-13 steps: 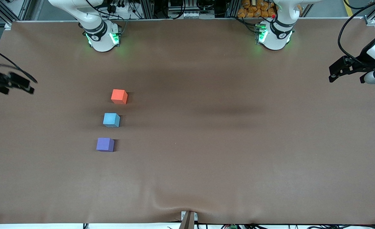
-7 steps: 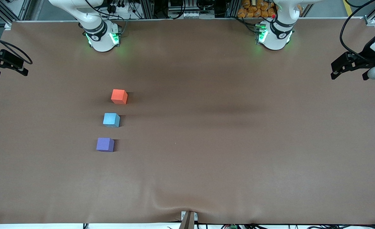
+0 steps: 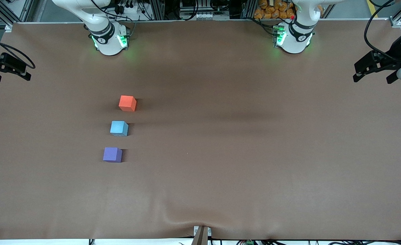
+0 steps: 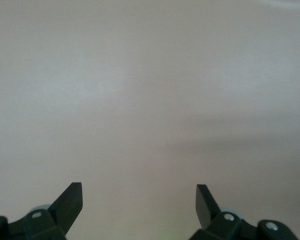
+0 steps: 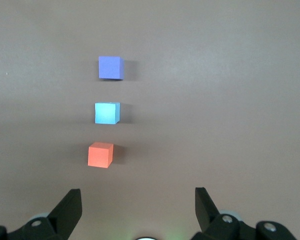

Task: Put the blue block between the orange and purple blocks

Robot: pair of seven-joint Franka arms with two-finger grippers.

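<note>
The blue block (image 3: 119, 128) sits on the brown table between the orange block (image 3: 127, 103) and the purple block (image 3: 112, 154), the three in a line with small gaps. The orange block is the farthest from the front camera and the purple block the nearest. The right wrist view shows all three: purple (image 5: 110, 67), blue (image 5: 107, 113), orange (image 5: 100, 155). My right gripper (image 3: 11, 78) is open and empty over the table's edge at the right arm's end, the end nearer the blocks; it also shows in its wrist view (image 5: 138, 197). My left gripper (image 3: 372, 79) is open and empty over the left arm's end, seeing only bare table (image 4: 139, 192).
The brown table cover (image 3: 241, 153) has a wrinkle at its near edge, beside a small mount (image 3: 201, 234). The two arm bases (image 3: 109, 39) (image 3: 294, 37) stand along the edge farthest from the front camera.
My right gripper moved away from the front camera along the table's end, then held still. My left gripper drifted slightly the same way. The blocks have not moved.
</note>
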